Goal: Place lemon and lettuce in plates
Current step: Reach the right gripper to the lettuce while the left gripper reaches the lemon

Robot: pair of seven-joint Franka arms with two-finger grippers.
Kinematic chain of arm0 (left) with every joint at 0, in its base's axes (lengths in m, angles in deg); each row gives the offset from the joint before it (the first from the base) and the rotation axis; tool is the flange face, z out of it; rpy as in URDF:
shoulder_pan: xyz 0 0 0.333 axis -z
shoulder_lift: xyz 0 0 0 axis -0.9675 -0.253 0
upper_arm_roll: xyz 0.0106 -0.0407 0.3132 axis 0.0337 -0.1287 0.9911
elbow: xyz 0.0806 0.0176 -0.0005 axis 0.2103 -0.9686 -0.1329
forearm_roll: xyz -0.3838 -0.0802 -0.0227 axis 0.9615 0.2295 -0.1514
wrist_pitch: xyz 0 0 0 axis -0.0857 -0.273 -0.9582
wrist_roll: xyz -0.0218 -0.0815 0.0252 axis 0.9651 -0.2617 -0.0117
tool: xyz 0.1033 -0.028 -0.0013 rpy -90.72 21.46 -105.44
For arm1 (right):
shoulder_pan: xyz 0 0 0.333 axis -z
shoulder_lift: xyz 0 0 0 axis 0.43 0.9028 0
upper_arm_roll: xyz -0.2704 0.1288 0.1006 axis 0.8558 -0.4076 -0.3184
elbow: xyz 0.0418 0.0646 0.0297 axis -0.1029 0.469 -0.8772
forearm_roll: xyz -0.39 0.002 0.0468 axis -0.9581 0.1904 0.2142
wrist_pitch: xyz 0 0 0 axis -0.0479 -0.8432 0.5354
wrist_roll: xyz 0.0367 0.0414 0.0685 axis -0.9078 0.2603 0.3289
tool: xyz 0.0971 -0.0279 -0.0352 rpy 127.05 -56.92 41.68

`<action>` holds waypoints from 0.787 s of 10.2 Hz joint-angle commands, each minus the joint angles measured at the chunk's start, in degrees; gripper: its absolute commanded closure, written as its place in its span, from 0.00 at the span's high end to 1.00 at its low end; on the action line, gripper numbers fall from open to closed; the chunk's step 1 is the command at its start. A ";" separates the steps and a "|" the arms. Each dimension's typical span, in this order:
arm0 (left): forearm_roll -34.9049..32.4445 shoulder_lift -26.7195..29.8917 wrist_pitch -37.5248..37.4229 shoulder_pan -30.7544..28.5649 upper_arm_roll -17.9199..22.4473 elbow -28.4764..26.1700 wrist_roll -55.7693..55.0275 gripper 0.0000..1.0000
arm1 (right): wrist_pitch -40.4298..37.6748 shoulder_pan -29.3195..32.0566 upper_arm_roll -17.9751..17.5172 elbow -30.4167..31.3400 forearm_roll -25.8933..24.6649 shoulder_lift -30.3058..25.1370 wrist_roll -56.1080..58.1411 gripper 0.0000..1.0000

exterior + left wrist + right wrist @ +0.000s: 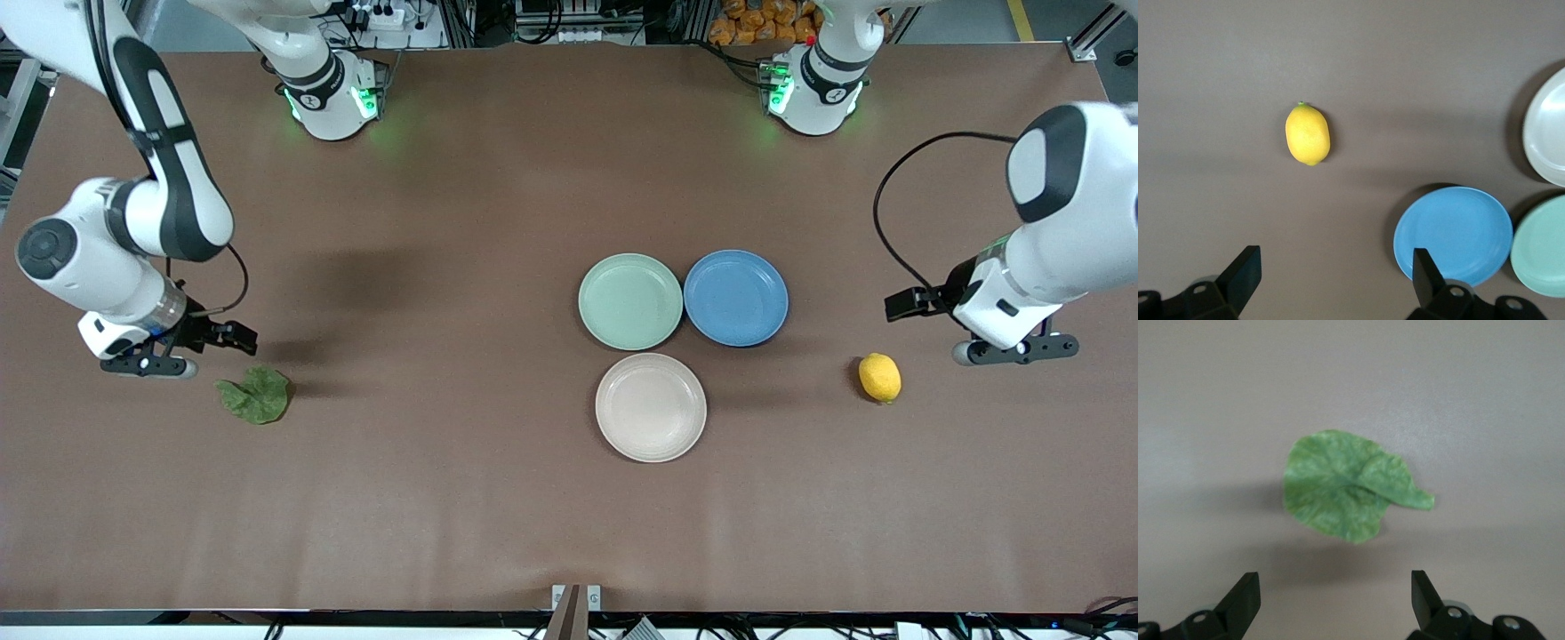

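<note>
The lemon (879, 377) lies bare on the brown table (444, 498) toward the left arm's end, well apart from the plates. The left gripper (1016, 351) hangs over the table just beside the lemon, fingers (1245, 270) spread wide and holding nothing. The lettuce (256, 394) lies flat on the table toward the right arm's end, one edge curled over. The right gripper (147, 364) hovers over the table just beside the leaf, its fingers (1245, 593) likewise parted and empty. Three plates sit clustered mid-table: the mint green plate (630, 301) and the blue plate (735, 297) side by side, rims touching or nearly so, and the beige-white plate (651, 407) nearer the front camera, just beside both. All three plates hold nothing.
</note>
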 commanded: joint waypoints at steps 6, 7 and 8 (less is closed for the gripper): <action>-4.77 -10.70 12.46 -3.47 -0.31 -2.73 1.47 1.00 | 11.80 1.86 -0.51 -6.51 -0.88 14.93 4.66 0.84; -5.38 -12.89 14.92 -3.48 -0.31 -2.73 1.47 1.00 | 12.76 2.12 -0.51 -7.57 -1.23 16.33 4.66 0.83; -5.38 -14.92 17.12 -3.82 -0.22 -2.64 1.38 1.00 | 13.72 2.47 -0.51 -8.45 -1.32 17.65 4.66 0.76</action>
